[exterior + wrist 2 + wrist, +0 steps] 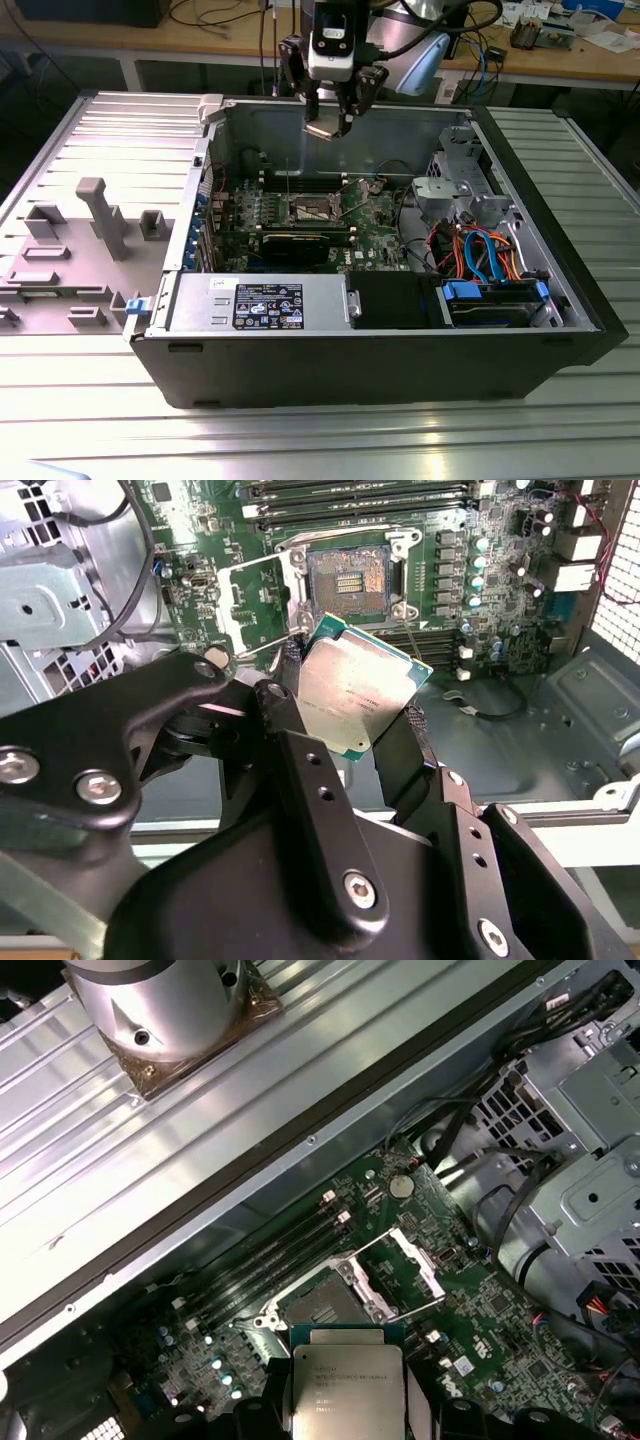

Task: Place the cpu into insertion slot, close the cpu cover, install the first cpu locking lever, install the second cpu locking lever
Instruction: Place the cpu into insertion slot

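Above the far wall of the open computer case [400, 350], as seen in the exterior view, the gripper [328, 126] is clamped on two opposite edges of the cpu [358, 692]. The chip's silver-grey top is turned toward both wrist cameras, and it is held well clear of the motherboard [378, 222]. The insertion slot [348, 578] is seen uncovered near the board's middle, its tan contact field exposed. The cpu cover [427, 1267] is swung open just beside the slot. The case is laid on a ribbed metal table [300, 440].
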